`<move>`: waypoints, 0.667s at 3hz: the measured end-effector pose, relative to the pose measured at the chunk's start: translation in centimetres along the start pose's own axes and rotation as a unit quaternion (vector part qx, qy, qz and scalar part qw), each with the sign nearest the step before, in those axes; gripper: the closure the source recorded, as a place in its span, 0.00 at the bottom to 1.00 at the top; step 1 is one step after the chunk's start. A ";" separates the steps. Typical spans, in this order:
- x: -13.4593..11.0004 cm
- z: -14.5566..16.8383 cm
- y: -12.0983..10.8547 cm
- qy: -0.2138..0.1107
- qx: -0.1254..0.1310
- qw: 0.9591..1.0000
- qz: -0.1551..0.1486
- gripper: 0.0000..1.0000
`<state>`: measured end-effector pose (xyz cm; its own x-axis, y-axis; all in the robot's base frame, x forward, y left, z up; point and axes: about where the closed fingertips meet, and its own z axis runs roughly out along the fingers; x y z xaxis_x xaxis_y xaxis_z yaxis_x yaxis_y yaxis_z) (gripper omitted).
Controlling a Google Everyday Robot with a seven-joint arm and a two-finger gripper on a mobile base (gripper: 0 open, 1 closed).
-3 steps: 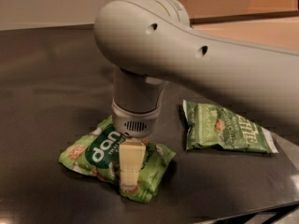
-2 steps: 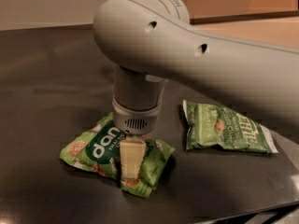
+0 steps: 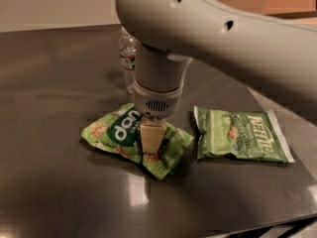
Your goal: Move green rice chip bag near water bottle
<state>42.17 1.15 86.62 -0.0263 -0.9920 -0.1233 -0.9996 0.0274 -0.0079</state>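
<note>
Green rice chip bag (image 3: 117,131) (water bottle (image 3: 127,58) behind it) lies pinched by the end effector (image 3: 151,142).

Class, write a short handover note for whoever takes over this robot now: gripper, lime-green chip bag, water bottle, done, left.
The gripper is down on the middle of the green rice chip bag; grip not confirmable.
The bag lies on the table, left of the Kettle bag in the view.
The water bottle stands upright behind the arm, partly hidden, apart from the bag.
Done: gripper at the bag.
Left: carry the bag back beside the bottle, release.
</note>
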 end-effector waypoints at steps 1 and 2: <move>0.7 -1.5 -3.3 0.001 0.020 1.000 -0.006 1.00; 0.9 -2.0 -6.1 -0.001 0.028 1.000 -0.010 1.00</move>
<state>48.20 -0.13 88.59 -0.0061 -0.9921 -0.1249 -0.9978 0.0144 -0.0652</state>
